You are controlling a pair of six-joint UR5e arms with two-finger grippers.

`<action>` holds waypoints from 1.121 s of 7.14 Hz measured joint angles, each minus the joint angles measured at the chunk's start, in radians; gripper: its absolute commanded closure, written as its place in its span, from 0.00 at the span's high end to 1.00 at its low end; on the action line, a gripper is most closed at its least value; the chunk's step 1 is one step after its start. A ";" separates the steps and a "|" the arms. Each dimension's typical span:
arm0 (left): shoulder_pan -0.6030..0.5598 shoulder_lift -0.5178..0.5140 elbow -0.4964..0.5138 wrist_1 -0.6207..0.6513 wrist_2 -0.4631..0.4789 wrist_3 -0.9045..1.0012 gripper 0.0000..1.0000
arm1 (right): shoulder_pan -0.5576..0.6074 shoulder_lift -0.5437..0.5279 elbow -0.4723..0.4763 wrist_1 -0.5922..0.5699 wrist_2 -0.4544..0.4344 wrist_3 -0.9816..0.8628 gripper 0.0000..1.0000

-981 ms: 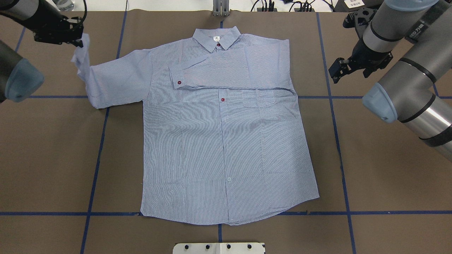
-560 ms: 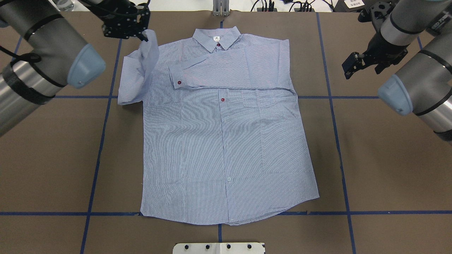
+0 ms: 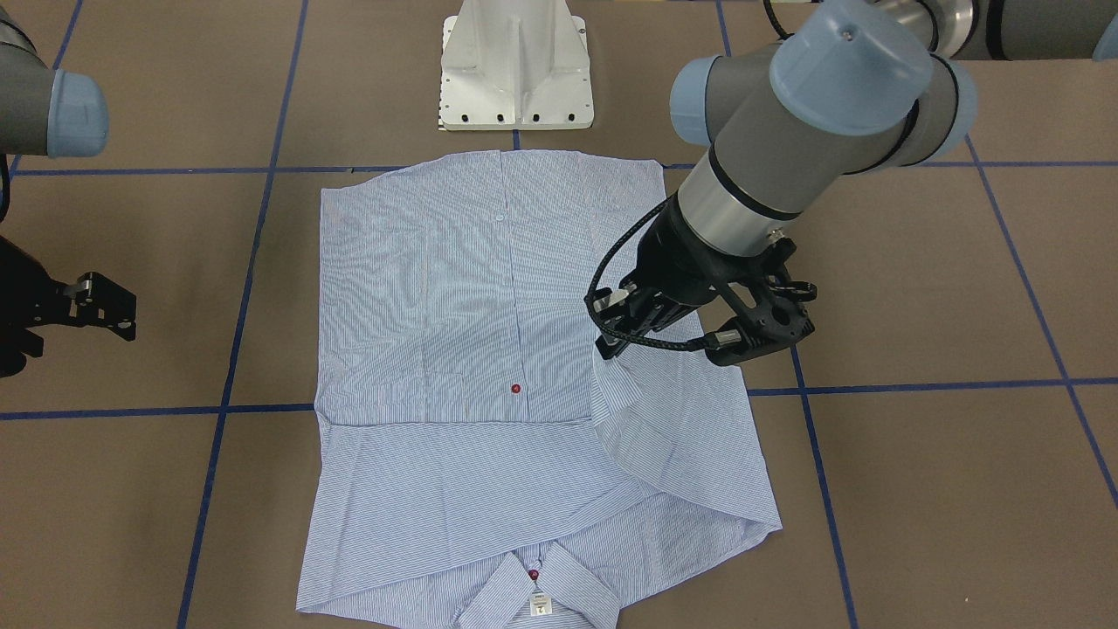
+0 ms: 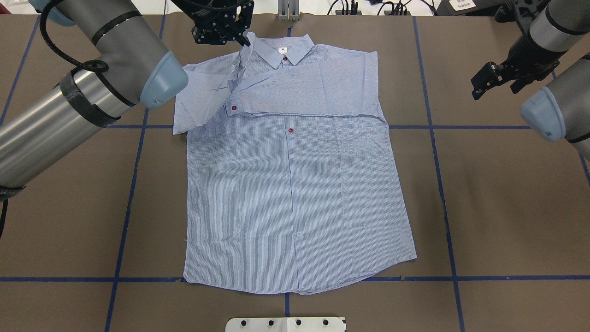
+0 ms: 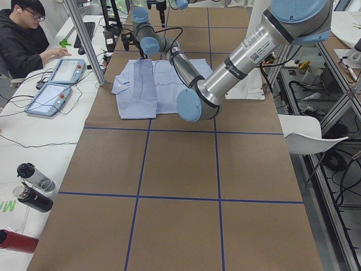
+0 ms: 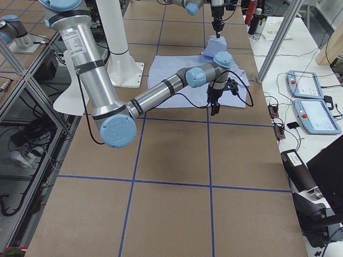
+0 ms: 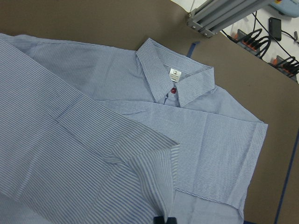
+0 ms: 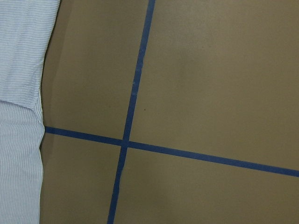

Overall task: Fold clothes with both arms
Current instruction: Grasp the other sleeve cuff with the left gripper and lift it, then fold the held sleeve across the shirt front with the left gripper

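The light blue striped shirt (image 4: 295, 184) lies flat, front up, collar (image 4: 282, 48) at the table's far edge. One sleeve (image 4: 299, 92) lies folded across the chest. My left gripper (image 4: 243, 40) is shut on the cuff of the other sleeve (image 4: 207, 92) and holds it raised just left of the collar. In the front view this gripper (image 3: 607, 349) hangs over the shirt (image 3: 454, 288). The left wrist view shows the held cuff (image 7: 149, 177) below the collar (image 7: 175, 79). My right gripper (image 4: 479, 87) is open and empty, off the shirt's right side; it also shows in the front view (image 3: 105, 306).
The brown table cover carries blue tape lines (image 4: 442, 184). The white pedestal base (image 3: 515, 70) stands at the near edge. A metal post (image 4: 288, 11) and cables sit at the far edge. An operator (image 5: 25, 34) sits with tablets beyond the far edge.
My left gripper has carried the sleeve cuff rightward, from left of the shirt to beside the collar, folding the sleeve in. My right gripper has drawn away to the right.
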 measured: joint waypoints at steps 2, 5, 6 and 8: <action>0.003 -0.036 0.004 -0.028 -0.024 -0.064 0.00 | 0.001 -0.006 -0.001 0.001 -0.003 -0.002 1.00; 0.029 -0.045 0.118 -0.222 -0.034 -0.144 0.00 | 0.002 -0.012 0.001 0.001 -0.005 -0.002 1.00; 0.040 -0.045 0.163 -0.283 -0.031 -0.160 0.00 | 0.002 -0.013 0.001 0.001 -0.005 -0.002 1.00; 0.084 -0.044 0.205 -0.346 -0.010 -0.174 0.00 | 0.002 -0.014 -0.002 0.001 -0.007 -0.002 1.00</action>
